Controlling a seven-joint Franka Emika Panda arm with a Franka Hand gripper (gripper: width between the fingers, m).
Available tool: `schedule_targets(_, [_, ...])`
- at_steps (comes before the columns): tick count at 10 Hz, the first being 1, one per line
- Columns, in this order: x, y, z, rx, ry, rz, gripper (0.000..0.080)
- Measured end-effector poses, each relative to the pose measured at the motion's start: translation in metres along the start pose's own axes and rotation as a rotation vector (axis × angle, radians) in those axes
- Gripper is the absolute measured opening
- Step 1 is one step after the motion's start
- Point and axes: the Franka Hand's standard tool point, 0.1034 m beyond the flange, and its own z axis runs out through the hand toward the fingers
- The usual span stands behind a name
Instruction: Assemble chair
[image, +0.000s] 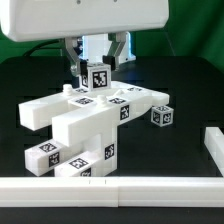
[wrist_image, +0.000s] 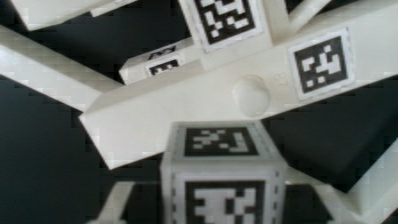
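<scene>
The chair's joined white parts (image: 88, 115) lie in the middle of the black table: a flat plate with long tagged blocks (image: 62, 155) stuck onto its near side. My gripper (image: 98, 76) hangs just above the plate's far edge, shut on a small tagged cube (image: 99, 76). In the wrist view that cube (wrist_image: 224, 165) fills the space between my two fingers (wrist_image: 128, 196), and my gripper (wrist_image: 224, 205) holds it over the plate (wrist_image: 196, 110), near a small round peg (wrist_image: 254, 92). Another small cube (image: 162, 116) lies loose at the exterior view's right of the assembly.
A long plain white rail (image: 110, 189) runs along the table's near edge. A second piece of rail (image: 214, 140) stands at the exterior view's right. The arm's white body (image: 90, 18) is above the scene.
</scene>
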Motion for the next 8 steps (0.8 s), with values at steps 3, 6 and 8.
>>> schedule_targets(3, [-0.008, -0.016, 0.004, 0.002, 0.004, 0.002, 0.0285])
schedule_targets(6, [-0.016, -0.018, 0.016, 0.002, -0.008, 0.003, 0.0285])
schedule_targets(8, [-0.017, -0.016, 0.019, -0.001, -0.009, 0.005, 0.0285])
